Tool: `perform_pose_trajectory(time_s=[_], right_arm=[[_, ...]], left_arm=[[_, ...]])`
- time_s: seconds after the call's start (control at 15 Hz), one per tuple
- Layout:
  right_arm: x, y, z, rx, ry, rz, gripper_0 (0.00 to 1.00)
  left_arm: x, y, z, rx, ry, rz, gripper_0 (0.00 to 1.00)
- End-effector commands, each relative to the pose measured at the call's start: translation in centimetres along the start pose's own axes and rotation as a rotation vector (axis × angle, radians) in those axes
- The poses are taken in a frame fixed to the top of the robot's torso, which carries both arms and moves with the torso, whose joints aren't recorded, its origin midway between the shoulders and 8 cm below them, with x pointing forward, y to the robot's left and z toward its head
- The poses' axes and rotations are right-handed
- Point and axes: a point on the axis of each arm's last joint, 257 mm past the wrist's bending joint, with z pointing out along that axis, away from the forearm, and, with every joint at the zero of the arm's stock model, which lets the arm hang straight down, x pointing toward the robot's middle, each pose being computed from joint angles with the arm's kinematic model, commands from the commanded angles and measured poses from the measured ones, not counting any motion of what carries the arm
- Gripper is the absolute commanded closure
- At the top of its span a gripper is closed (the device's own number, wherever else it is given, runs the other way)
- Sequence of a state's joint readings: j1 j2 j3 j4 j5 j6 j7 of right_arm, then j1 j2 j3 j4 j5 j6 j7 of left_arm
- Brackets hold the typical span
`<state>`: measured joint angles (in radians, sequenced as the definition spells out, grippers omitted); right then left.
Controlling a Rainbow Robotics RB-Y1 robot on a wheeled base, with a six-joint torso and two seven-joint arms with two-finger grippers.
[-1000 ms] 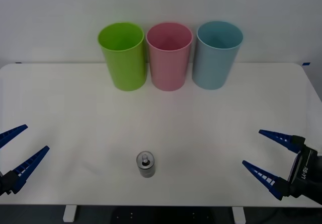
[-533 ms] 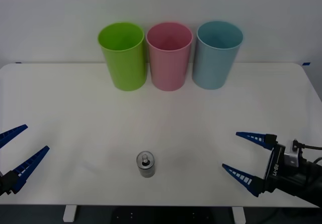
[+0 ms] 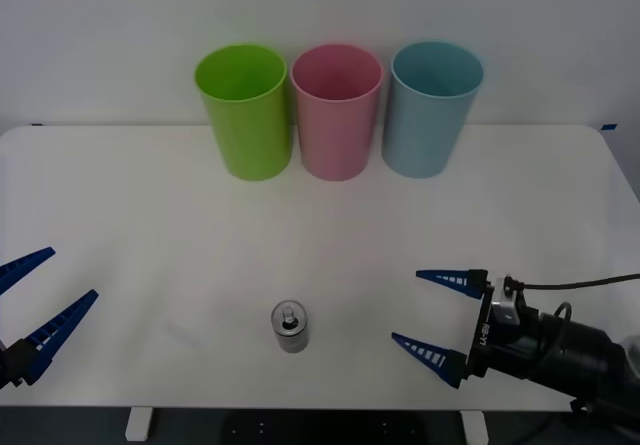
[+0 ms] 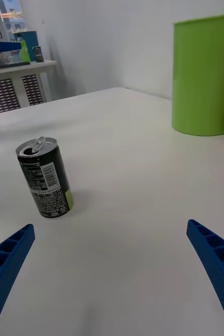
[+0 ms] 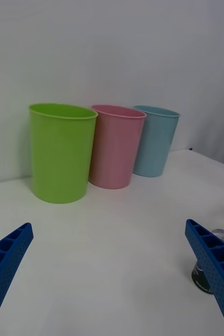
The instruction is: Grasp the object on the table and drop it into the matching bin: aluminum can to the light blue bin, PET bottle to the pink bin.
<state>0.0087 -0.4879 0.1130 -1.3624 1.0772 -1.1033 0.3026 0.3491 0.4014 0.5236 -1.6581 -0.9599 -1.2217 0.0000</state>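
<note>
The can (image 3: 290, 327) stands upright on the white surface (image 3: 150, 215) near its front edge, well apart from the green (image 3: 245, 111), pink (image 3: 336, 111) and light blue (image 3: 431, 108) bins lined up at the back. The right gripper (image 3: 432, 313) sits low over the surface to the can's right, its blue fingers (image 3: 428, 353) spread wide and pointing at the can, which lies beyond the tips and not between them. The left gripper (image 3: 40, 292) hovers at the surface's left edge, fingers spread, far from the can.
</note>
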Motion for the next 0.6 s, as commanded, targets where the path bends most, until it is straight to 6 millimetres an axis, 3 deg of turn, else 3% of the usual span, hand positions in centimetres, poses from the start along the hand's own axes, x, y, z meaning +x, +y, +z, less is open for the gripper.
perform_pose_trajectory(time_s=[0.07, 0.6], right_arm=[[0.5, 1.2, 1.6, -0.027, 0.011, -0.003, 0.00], [0.6, 3.8, 6.3, -0.080, 0.014, -0.079, 0.00]], left_arm=[[0.0, 0.0, 0.0, 0.000, 0.000, 0.000, 0.00], [0.0, 0.0, 0.0, 0.000, 0.000, 0.000, 0.00]])
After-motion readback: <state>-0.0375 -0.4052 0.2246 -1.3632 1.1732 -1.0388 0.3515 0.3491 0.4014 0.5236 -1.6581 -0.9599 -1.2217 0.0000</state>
